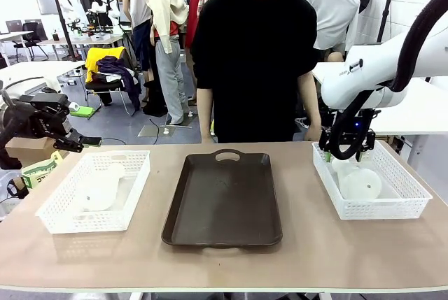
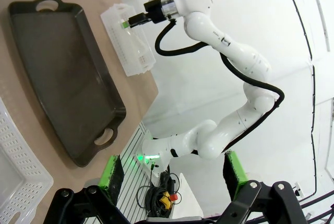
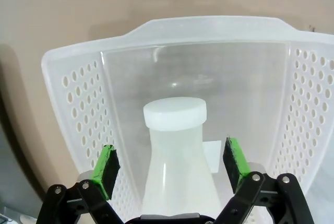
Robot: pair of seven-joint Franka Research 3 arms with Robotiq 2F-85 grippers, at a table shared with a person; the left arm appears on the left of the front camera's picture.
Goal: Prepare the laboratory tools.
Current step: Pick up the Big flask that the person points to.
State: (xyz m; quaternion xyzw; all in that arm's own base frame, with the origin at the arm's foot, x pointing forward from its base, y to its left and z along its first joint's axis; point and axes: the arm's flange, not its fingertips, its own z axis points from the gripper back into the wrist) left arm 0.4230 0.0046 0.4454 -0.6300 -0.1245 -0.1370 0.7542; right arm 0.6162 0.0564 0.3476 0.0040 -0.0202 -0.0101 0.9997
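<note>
Right of the tray [image 1: 222, 202], right hand [image 1: 344, 153] wide astride a flask [image 1: 360, 184], basket [image 1: 413, 205] walls tight around; left of it, left hand [image 1: 85, 143] wide at the surface [image 1: 315, 258] edge, second flask [image 1: 98, 189] basketed alongside

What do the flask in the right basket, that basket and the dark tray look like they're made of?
Flask: probably plastic, frosted and translucent, light glowing through. Basket: white plastic, punched with holes, glossy rim. Tray: likely moulded plastic, dark brown, matt sheen.
</note>
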